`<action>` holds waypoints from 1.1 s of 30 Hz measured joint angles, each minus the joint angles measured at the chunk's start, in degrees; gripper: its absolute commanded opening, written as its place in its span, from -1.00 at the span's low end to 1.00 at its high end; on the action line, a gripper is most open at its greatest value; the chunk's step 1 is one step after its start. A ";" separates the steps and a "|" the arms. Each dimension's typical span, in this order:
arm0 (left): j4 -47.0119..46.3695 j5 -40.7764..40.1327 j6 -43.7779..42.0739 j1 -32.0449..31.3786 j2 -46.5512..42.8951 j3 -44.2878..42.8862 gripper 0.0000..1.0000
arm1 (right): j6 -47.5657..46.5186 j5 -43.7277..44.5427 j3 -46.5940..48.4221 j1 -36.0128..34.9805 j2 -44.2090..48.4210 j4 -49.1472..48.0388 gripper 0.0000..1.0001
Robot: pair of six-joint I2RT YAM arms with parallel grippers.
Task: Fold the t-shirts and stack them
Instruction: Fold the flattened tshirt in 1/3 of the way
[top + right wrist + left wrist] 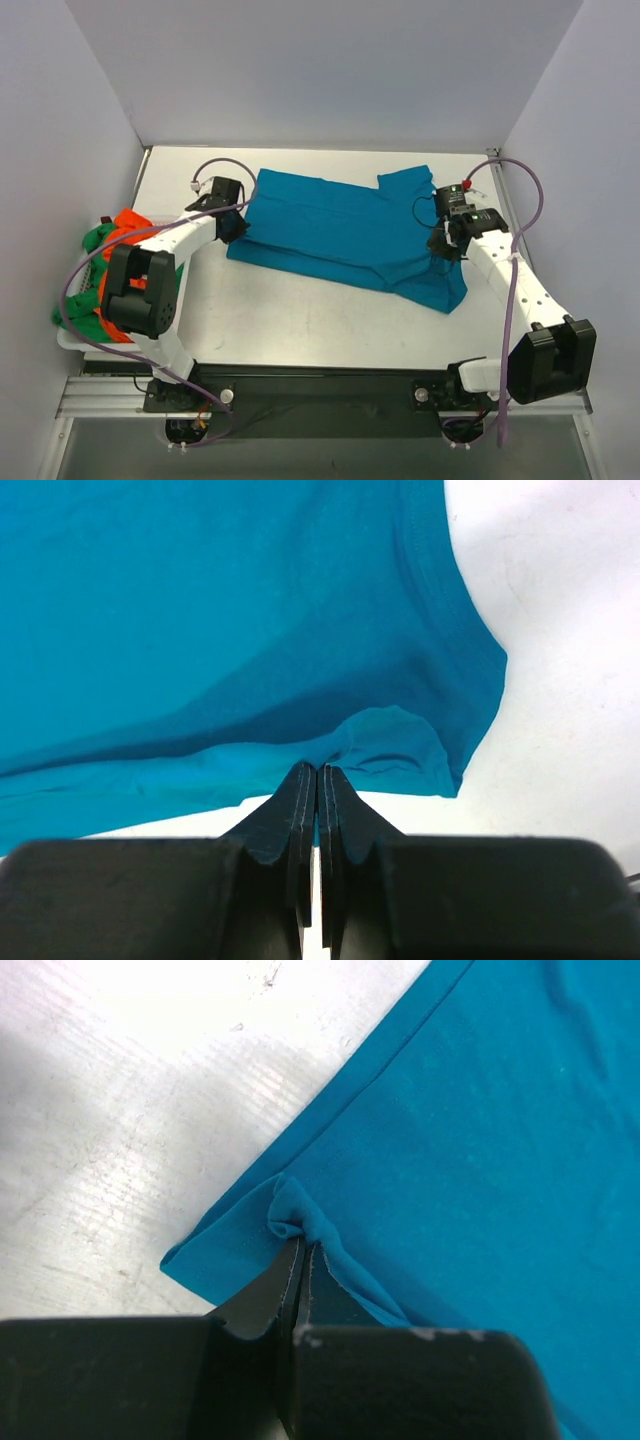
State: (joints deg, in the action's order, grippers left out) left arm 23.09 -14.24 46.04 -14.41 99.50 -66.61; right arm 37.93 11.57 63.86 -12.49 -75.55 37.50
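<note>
The teal-blue t-shirt (345,235) lies across the middle of the table, partly folded lengthwise. My left gripper (236,226) is shut on a pinch of its left edge near a corner (290,1215). My right gripper (441,244) is shut on a raised fold of its right side (385,735), close to a sleeve. The orange t-shirt (128,228) and the green t-shirt (82,315) lie bunched in the basket at the left.
The white plastic basket (70,340) sits at the table's left edge beside the left arm. White walls close in the table at the back and both sides. Bare table (300,315) lies in front of the shirt.
</note>
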 measured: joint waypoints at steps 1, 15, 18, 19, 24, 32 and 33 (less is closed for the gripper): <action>-0.04 0.13 -0.02 0.04 0.17 -0.26 -1.00 | -0.15 -0.13 0.00 0.48 -0.13 -0.04 -1.00; -0.17 1.86 0.04 0.92 3.48 -1.40 -1.00 | -1.81 -4.20 0.00 4.33 -2.64 -2.69 -1.00; -0.20 2.10 0.02 0.92 4.07 -2.21 -1.00 | -2.03 -4.81 0.00 4.79 -3.28 -3.04 -1.00; -0.17 2.14 0.02 0.92 4.17 -2.47 -1.00 | -2.05 -4.98 0.00 5.05 -3.32 -3.13 -1.00; -0.17 2.43 0.02 0.98 4.48 -3.54 -1.00 | -2.23 -5.60 -0.02 6.49 -3.37 -3.74 -1.00; -0.22 2.86 0.02 1.09 5.49 -4.70 -1.00 | -2.49 -6.88 -0.02 7.43 -4.20 -4.37 -1.00; -0.20 2.95 0.02 1.09 5.66 -4.74 -1.00 | -2.51 -7.08 -0.02 7.50 -4.26 -4.39 -1.00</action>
State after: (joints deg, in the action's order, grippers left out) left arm 22.90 -11.29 46.06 -13.32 105.16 -71.35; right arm 35.42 4.49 63.83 -4.99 -79.81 33.10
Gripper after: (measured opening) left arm 0.024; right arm 0.028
